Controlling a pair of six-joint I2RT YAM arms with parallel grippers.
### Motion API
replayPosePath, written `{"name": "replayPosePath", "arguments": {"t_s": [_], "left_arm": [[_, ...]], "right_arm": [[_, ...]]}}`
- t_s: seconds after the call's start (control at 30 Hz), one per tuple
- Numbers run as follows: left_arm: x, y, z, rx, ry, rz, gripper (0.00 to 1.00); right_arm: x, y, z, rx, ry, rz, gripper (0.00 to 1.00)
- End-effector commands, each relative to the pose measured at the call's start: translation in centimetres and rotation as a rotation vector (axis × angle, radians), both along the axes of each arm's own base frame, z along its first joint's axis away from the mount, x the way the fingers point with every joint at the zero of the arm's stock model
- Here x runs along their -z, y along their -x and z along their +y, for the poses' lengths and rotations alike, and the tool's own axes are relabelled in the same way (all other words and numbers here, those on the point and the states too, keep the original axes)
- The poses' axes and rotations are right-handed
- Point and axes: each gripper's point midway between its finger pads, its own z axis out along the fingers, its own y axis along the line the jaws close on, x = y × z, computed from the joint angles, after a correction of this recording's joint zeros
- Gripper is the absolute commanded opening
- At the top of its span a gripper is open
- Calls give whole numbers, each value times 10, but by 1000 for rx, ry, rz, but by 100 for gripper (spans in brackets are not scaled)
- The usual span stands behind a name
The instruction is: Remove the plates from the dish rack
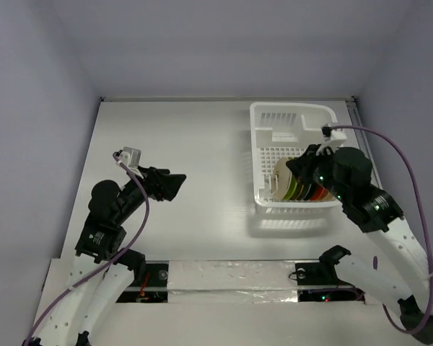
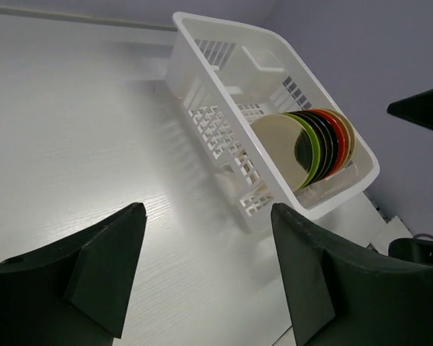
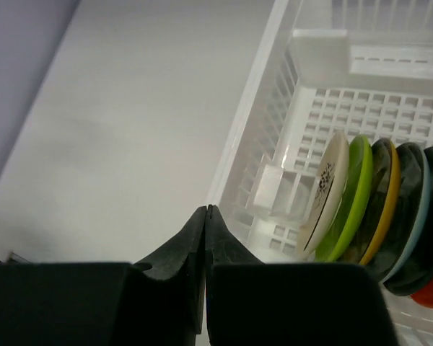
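The white dish rack [image 1: 254, 155] stands at the back right of the table. Several plates [image 1: 294, 184] stand on edge in a row at its near end: cream in front, then lime green, dark patterned, and orange-red ones. They also show in the left wrist view [image 2: 303, 144] and the right wrist view [image 3: 361, 198]. My right gripper [image 3: 206, 209] is shut and empty, and hovers over the rack [image 3: 252, 115] above the plates; in the top view it [image 1: 304, 163] partly hides them. My left gripper [image 2: 206, 216] is open and empty over bare table, well left of the rack [image 2: 224, 94]; the top view shows it too [image 1: 179, 182].
A small inner compartment [image 1: 283, 133] sits at the rack's far end. Grey walls close in the table at the back and both sides. A taped strip [image 1: 231, 277] runs along the near edge between the arm bases.
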Motion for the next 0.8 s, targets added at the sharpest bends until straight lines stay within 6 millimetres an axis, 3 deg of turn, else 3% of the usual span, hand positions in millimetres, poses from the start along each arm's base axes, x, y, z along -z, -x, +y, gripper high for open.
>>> {"name": "replayPosePath", "arguments": {"t_s": [0.0, 0.13, 0.23, 0.27, 0.33, 0.43, 0.47, 0.5, 0.57, 0.63, 0.67, 0.77], "left_arm": [[-3, 1, 2, -9, -4, -22, 65], [1, 1, 5, -33, 10, -10, 51], [3, -3, 8, -53, -2, 2, 22], [4, -8, 8, -66, -13, 16, 8], [15, -15, 10, -84, -45, 58, 0], [27, -21, 11, -99, -68, 101, 0], [31, -22, 10, -97, -73, 114, 0], [33, -22, 11, -102, -75, 120, 0], [34, -22, 13, -116, -69, 121, 9], [32, -21, 14, -122, -59, 114, 17], [30, -20, 14, -123, -52, 106, 25], [29, -18, 13, -116, -44, 98, 36]], "right_arm": [[4, -9, 6, 74, 79, 37, 4], [26, -24, 2, 172, 212, 91, 19], [35, -33, -5, 233, 266, 114, 38], [36, -34, -6, 241, 276, 112, 46], [38, -39, -10, 270, 301, 117, 49], [44, -44, -17, 318, 351, 143, 39], [50, -46, -17, 330, 370, 159, 22], [52, -48, -18, 340, 380, 165, 11], [55, -51, -20, 364, 399, 173, 0], [63, -55, -18, 368, 419, 188, 0], [66, -57, -17, 371, 426, 193, 4], [78, -62, -20, 407, 470, 214, 25]]}}
